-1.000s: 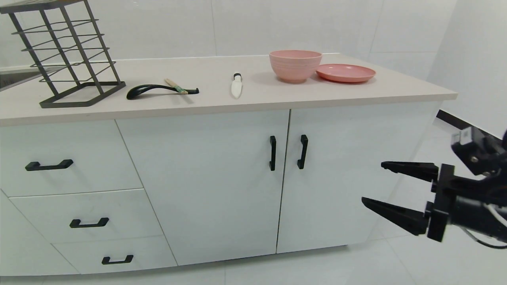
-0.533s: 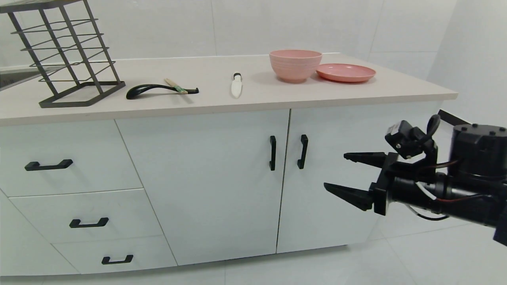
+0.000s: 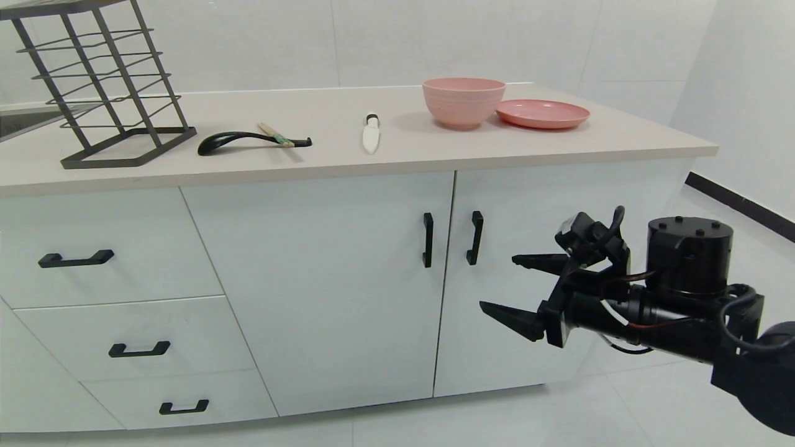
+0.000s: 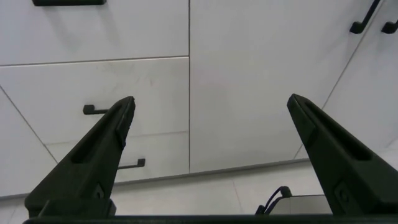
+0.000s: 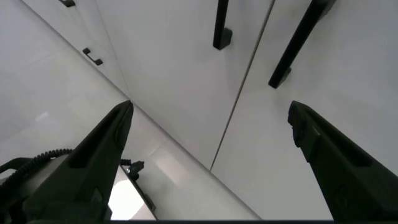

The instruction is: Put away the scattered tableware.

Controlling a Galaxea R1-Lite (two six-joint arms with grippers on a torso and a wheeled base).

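On the countertop [image 3: 397,155] lie a pink bowl [image 3: 463,102], a pink plate [image 3: 542,114] right of it, a white knife [image 3: 371,133], a black ladle [image 3: 248,139] and chopsticks [image 3: 276,135] crossing the ladle's handle. My right gripper [image 3: 498,282] hangs open and empty below counter height, in front of the right cabinet door. In its own wrist view the right gripper [image 5: 210,107] faces the two door handles [image 5: 221,25]. My left gripper [image 4: 210,102] is open and empty, low before the drawers [image 4: 93,81].
A black wire rack [image 3: 99,81] stands at the counter's left end beside a sink [image 3: 25,121]. Two vertical door handles [image 3: 427,240] sit at the cabinet's middle. Three drawers with black handles [image 3: 76,258] stack on the left. White floor spreads to the right.
My right arm has swung left and in toward the cabinet doors, its gripper staying open. The tableware on the counter has not moved.
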